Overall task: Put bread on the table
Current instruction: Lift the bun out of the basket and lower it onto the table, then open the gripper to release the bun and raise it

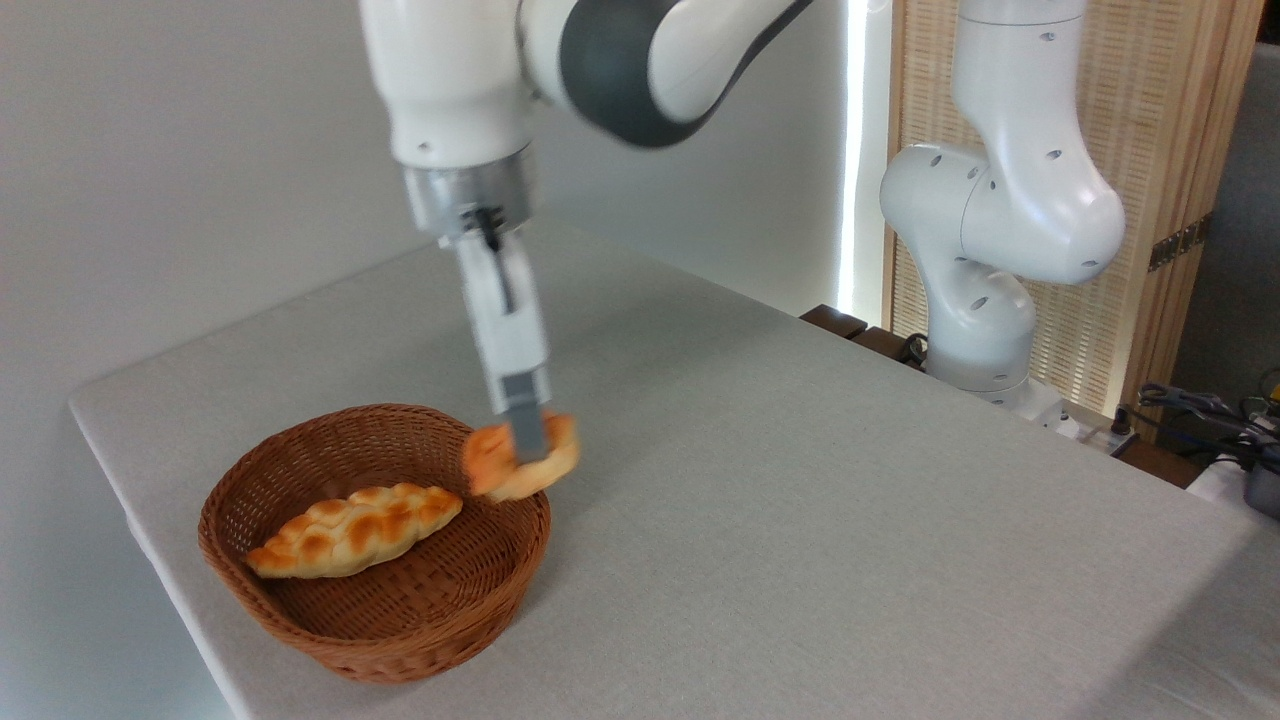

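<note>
The bread [497, 467], a small golden-orange bun, hangs in the air over the right rim of the wicker basket [300, 610]. My gripper [527, 440] is shut on it, its grey fingers pointing down and tilted slightly. The image of bun and gripper is a little motion-blurred. The table [800, 520] with its light grey cloth spreads out to the right of the basket.
A longer braided pale-golden loaf [355, 529] lies inside the basket. The arm's white base [985, 300] stands at the table's far right edge, with cables and a wooden screen behind it. The table's left edge runs close to the basket.
</note>
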